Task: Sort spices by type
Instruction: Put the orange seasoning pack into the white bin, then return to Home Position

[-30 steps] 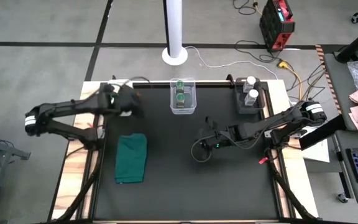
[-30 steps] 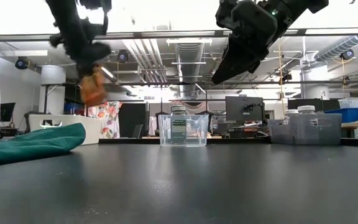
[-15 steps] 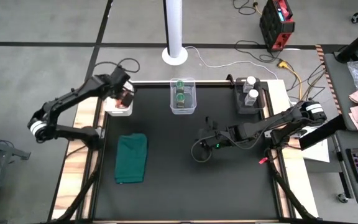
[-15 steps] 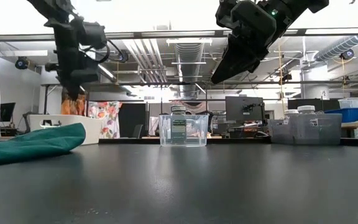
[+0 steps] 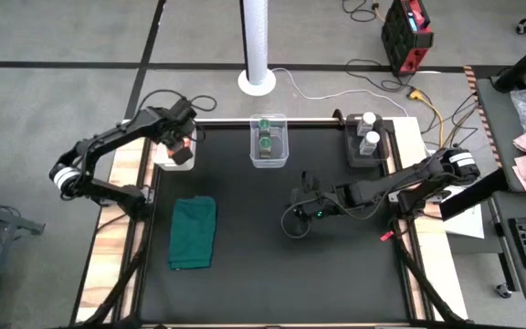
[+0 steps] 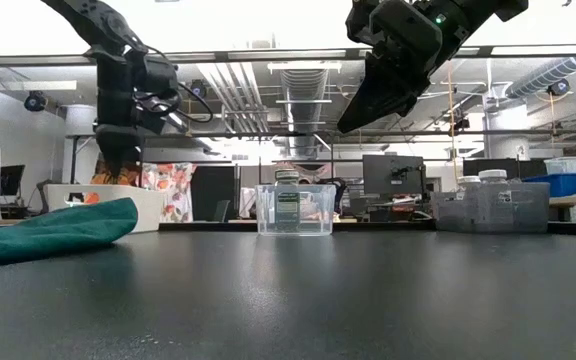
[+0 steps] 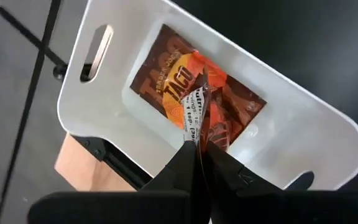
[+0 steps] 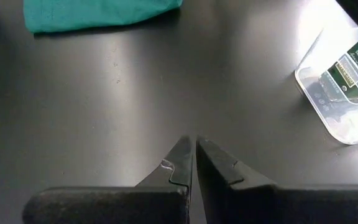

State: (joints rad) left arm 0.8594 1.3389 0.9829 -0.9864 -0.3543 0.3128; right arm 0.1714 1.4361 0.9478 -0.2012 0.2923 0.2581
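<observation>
Left gripper, jaws pinching the second taco packet, hangs over the white bin, first packet inside. Right gripper idle mid-tabletop, jaws pressed together. Jars look binned; sorting looks nearly finished.

Seen level across the dark table, the left gripper reaches down over a white bin at the far left, an orange-brown packet showing at its fingertips just above the rim, with a green cloth lying nearer. A clear box holding a green-lidded jar stands at the far middle. A grey bin with a white-lidded jar stands far right, and the right gripper hangs high above the table.
</observation>
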